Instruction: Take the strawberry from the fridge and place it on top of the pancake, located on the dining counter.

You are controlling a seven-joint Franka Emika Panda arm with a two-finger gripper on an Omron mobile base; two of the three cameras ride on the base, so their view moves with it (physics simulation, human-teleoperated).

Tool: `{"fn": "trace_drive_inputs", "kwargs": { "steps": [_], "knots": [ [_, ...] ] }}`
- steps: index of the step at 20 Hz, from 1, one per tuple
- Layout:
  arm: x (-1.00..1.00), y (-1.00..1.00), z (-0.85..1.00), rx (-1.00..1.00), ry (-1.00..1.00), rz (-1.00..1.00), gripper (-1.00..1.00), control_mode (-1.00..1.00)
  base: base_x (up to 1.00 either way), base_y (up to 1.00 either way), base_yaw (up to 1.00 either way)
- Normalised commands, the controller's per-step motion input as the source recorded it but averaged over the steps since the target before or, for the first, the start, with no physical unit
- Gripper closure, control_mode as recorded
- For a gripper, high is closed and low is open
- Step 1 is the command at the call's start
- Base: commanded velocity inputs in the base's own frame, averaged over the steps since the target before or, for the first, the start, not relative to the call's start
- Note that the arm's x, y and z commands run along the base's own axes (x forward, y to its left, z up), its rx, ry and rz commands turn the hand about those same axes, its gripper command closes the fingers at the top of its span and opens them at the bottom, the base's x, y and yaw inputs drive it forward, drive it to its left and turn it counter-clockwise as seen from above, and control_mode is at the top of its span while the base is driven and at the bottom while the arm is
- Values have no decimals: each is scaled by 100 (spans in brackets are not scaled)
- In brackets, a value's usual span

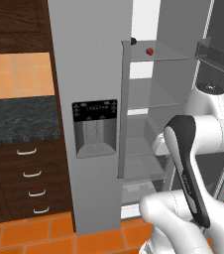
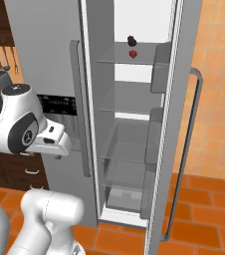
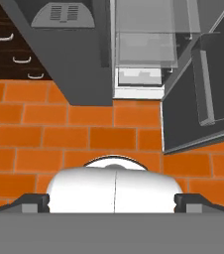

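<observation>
The strawberry (image 1: 150,50) (image 2: 133,54) is a tiny red fruit on the top glass shelf of the fridge (image 1: 91,74) (image 2: 45,40), whose right door stands open. My gripper (image 2: 56,153) (image 3: 112,202) hangs low in front of the shut left door. It is well below the strawberry and left of the opening. It points down at the floor, open wide, with nothing between its fingertips (image 3: 34,202). The pancake and the dining counter are out of view.
A small dark round item (image 1: 133,40) (image 2: 131,39) sits just behind the strawberry. The open right door (image 2: 184,124) with its bins (image 1: 218,54) juts out on the right. Dark wood drawers (image 1: 29,173) under a black top stand left of the fridge. Orange tiles (image 3: 84,129) cover the floor.
</observation>
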Motion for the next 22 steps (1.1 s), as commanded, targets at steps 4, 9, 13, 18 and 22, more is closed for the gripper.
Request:
{"fn": "trace_drive_inputs", "kwargs": {
  "steps": [4,9,13,18,22],
  "knots": [
    [0,0,0,0,0,0,-100,100,-3,-8,-2],
    [0,0,0,0,0,0,-100,100,-5,-6,-20],
    [0,0,0,0,0,0,-100,100,6,-19,-22],
    [0,0,0,0,0,0,-100,100,46,-11,-24],
    [0,0,0,0,0,0,-100,100,74,-1,-11]
  ]
}}
